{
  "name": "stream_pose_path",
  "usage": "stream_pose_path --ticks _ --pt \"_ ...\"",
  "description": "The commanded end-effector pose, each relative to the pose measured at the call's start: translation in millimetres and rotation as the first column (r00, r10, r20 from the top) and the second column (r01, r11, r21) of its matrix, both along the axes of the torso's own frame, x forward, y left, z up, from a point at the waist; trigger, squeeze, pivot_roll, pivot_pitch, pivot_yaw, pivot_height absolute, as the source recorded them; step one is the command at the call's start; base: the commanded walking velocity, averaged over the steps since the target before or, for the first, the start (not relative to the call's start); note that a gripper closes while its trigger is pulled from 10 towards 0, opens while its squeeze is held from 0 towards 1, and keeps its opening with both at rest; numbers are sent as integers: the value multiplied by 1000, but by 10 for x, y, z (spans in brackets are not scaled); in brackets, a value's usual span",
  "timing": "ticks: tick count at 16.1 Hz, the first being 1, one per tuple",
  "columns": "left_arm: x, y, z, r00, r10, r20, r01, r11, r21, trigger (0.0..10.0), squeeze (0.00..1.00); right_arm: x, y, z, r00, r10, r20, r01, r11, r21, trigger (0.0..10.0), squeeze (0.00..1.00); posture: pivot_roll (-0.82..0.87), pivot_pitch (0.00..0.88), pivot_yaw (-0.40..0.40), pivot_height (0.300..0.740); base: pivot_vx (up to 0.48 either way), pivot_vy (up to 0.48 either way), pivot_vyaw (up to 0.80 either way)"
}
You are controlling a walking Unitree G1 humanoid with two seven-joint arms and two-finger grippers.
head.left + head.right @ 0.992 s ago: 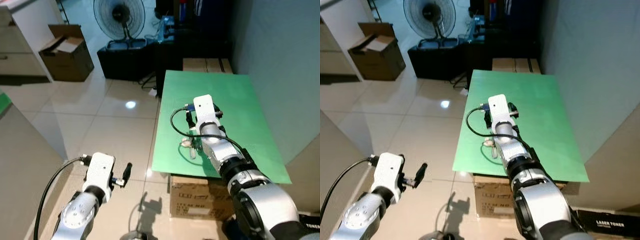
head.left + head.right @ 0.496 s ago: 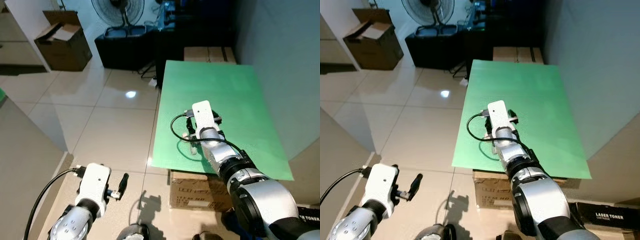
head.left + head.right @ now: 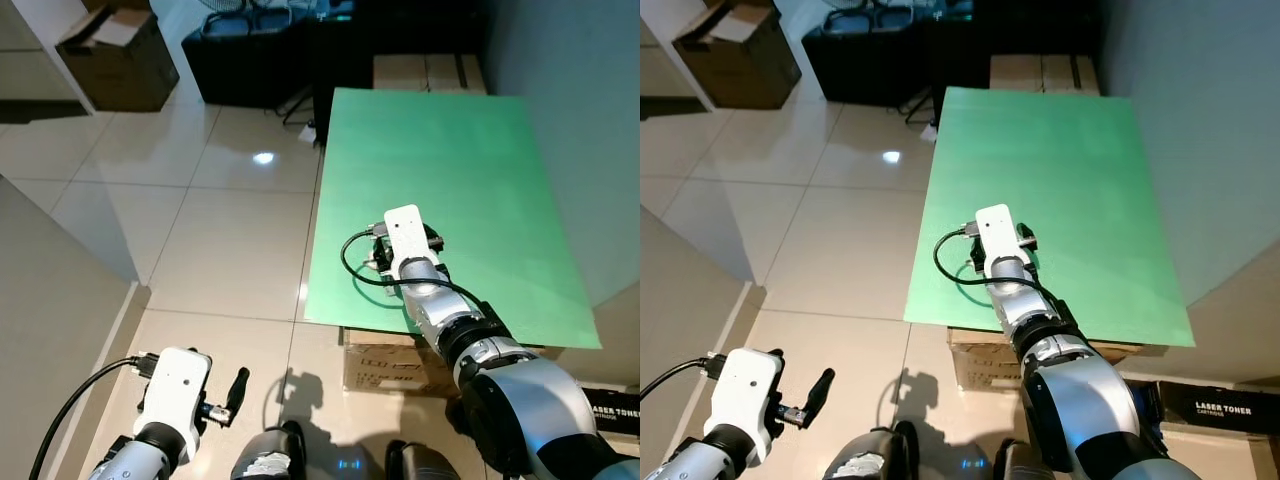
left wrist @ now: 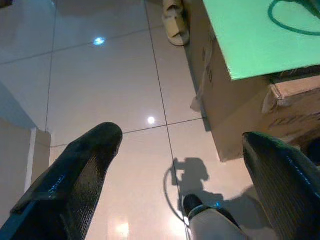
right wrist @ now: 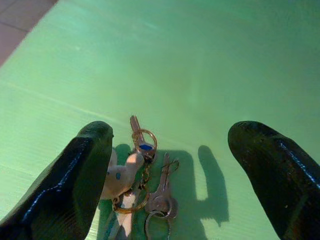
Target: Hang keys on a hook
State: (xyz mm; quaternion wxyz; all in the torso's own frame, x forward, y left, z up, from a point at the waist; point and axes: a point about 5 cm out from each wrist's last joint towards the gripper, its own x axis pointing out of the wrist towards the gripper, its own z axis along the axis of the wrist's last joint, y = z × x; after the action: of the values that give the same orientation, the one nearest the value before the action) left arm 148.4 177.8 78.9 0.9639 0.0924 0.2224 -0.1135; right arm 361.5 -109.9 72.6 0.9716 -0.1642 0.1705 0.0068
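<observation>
The right hand (image 5: 165, 165) hangs wide open just above the keys (image 5: 142, 182), which lie on the green bench (image 3: 450, 160) near its front edge, so the pick-up is in hand and calls for lowering and closing.

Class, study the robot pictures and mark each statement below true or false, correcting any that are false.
1. The keys lie on the green board. True.
2. The right gripper has its jaws shut on the keys. False: the jaws stand open, with the keys lying between them on the board.
3. The left gripper hangs over the tiled floor. True.
4. The green board rests on a glass table. False: it sits on a cardboard box.
5. The left gripper holds a key. False: its jaws are open and empty.
</observation>
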Motion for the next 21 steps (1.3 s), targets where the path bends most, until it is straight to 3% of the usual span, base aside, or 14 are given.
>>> stream_pose_path --ticks 1,10,14,15,16,21 --pt "-24 46 33 1000 5 -7 -5 1000 16 10000 0 -82 -3 -133 999 -12 -53 12 1000 0 10000 0 146 238 95 740 0 0 0" --pt "-44 56 95 1000 -5 -21 6 1000 27 10000 0 -283 25 -403 989 -25 -148 25 1000 -3 10000 0 158 253 109 740 0 0 0" --pt "-70 20 92 1000 -13 -28 14 1000 28 10000 0 -298 -35 -427 988 -33 -152 30 999 -25 10000 0 155 261 113 740 0 0 0" --pt "-73 12 91 999 -15 -31 16 999 29 10000 0 -304 -68 -436 988 -35 -150 28 999 -45 10000 243 156 262 113 740 0 0 0" --pt "-72 8 89 999 -16 -33 17 999 29 10000 0 -315 -100 -452 987 -36 -155 28 998 -53 10000 1000 156 266 114 740 0 0 0" --pt "-60 0 86 999 -19 -35 20 999 27 10000 0 -338 -116 -479 986 -41 -159 33 998 -55 10000 1000 151 273 113 740 0 0 0"
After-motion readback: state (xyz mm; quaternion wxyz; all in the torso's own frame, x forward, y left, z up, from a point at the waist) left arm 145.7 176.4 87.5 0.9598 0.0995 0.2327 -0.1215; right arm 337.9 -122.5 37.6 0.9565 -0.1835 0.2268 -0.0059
